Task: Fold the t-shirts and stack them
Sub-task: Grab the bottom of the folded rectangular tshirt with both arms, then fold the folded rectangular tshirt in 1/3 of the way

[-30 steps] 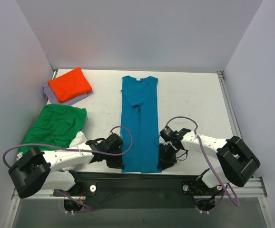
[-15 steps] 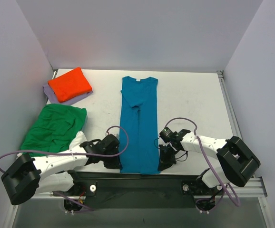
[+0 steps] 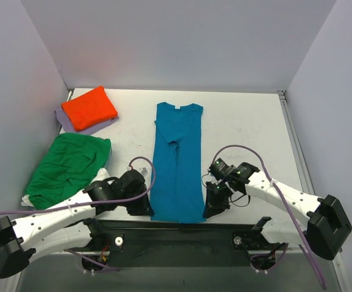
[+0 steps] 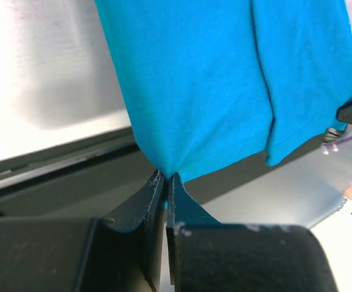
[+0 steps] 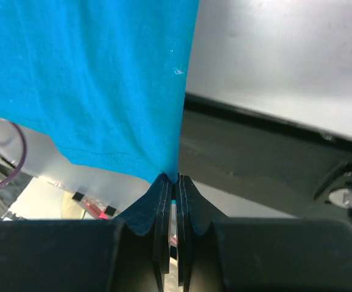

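Teal-blue t-shirt (image 3: 177, 159) has both near hem corners clenched, by left tool (image 4: 165, 178) and right tool (image 5: 173, 180).

Robotics lab test cell: a white table (image 3: 249, 121) stands boxed in on three sides by plain pale walls (image 3: 182, 42). A left arm (image 3: 54, 214) and a right arm (image 3: 285, 193), white-and-black machines trailing loose purple cables (image 3: 237, 146), are bolted to a dark mounting rail (image 3: 182, 234) at its near edge.

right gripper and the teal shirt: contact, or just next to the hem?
Touching. The right wrist view shows the right gripper shut on the teal t-shirt, with the shirt's near corner pinched between its fingertips.
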Robot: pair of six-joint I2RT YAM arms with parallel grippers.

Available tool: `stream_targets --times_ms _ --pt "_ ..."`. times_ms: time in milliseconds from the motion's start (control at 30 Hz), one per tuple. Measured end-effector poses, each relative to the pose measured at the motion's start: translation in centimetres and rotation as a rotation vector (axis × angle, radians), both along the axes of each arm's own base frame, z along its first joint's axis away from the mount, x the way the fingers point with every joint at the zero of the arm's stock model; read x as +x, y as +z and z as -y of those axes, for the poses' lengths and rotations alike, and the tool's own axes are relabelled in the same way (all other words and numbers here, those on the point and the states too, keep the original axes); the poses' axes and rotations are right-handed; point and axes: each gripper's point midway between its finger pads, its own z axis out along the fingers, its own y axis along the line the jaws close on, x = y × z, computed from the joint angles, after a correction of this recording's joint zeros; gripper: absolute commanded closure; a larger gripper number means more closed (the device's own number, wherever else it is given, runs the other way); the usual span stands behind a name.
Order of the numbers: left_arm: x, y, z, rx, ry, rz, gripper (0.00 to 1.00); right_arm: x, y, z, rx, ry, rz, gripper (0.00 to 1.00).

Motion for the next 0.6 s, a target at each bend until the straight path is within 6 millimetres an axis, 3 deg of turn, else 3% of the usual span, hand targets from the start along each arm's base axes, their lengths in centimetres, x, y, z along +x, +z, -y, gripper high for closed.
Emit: stream_targets --times_ms 333,467,600 --pt "-0.6 5.2 -0.7 -0.025 -0.001 0.014 1.00 0.0 5.5 -0.4 0.049 -0.026 0.028 1.00" --pt "0.2 7.6 -0.5 -0.038 0.015 0.058 1.00 1.3 8.1 -1.1 0.074 -0.035 0.084 1.00" --pt "1.5 8.4 -0.2 -0.018 0.037 0.084 1.00 3.0 9.5 -1.7 0.074 -0.050 0.128 1.00"
